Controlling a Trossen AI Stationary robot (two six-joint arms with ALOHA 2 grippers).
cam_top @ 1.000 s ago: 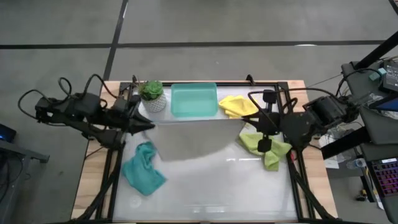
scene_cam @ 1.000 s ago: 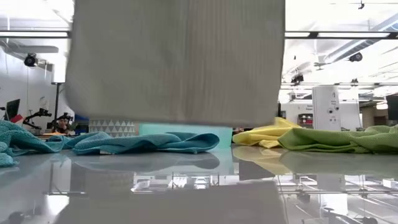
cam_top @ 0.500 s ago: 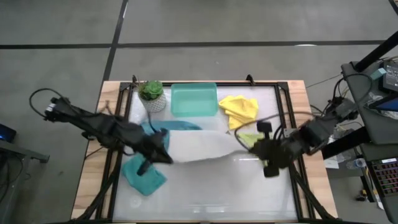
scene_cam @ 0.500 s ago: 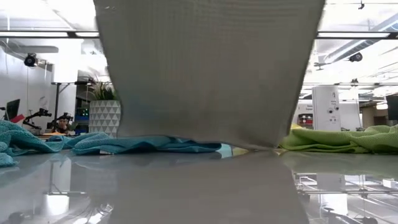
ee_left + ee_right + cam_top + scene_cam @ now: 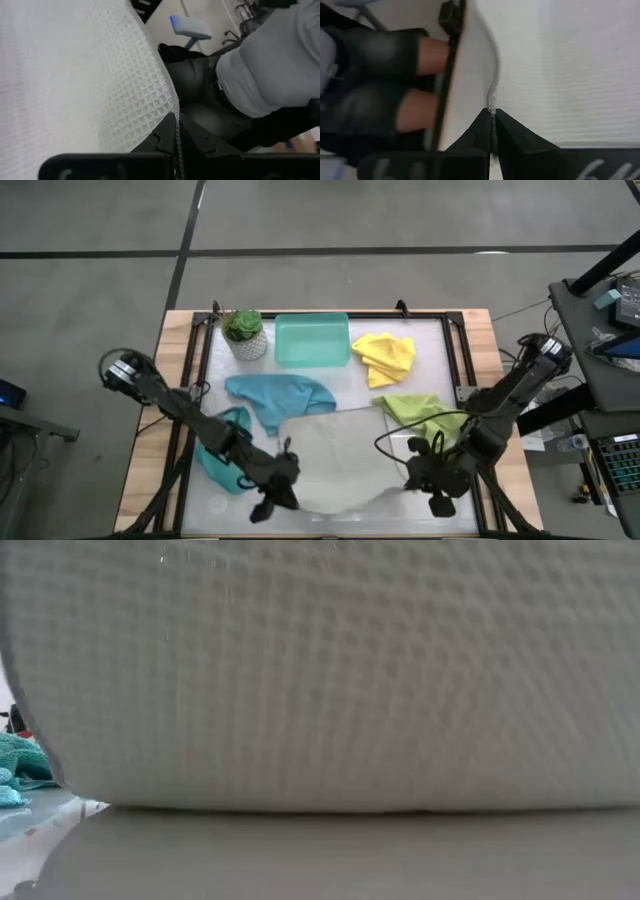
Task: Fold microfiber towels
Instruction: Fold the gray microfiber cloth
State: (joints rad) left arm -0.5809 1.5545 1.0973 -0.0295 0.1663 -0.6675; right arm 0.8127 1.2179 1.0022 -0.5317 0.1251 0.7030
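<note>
**A:** So from the high view, the light grey waffle-weave microfiber towel (image 5: 335,455) is spread out by the bench's front edge, roughly in the middle, a bit rumpled along the near side. The left gripper (image 5: 277,492) is clenched on its front-left corner and the right gripper (image 5: 432,480) is clamped on its front-right corner. One teal-blue soft cloth (image 5: 282,394) lies flattish just behind it, and a second crumpled teal-blue cloth (image 5: 226,450) sits near the left edge. The lime green cloth (image 5: 425,412) touches the grey one's right back corner. The yellow cloth (image 5: 385,356) is bunched toward the back right, beside the rigid teal rectangular tray (image 5: 311,340).

**B:** And the low view?

**A:** Grey towel (image 5: 320,670) fills nearly the whole thing, and you can count the little waffle squares. There's a sliver of teal cloth (image 5: 22,765) at the far left.

**B:** Wrists?

**A:** In the left wrist view, the fingers (image 5: 165,137) are pinched shut on the towel's stitched hem (image 5: 75,75), with a person seated beyond the bench. It's the same in the right wrist view: the fingers (image 5: 480,132) are closed on the hem (image 5: 560,65).

**B:** Changed from earlier?

**A:** Yep. A second ago both grippers held the towel up at the back of the bench. Now they've swung it forward and down to the front edge, uncovering the flat teal cloth.
</note>
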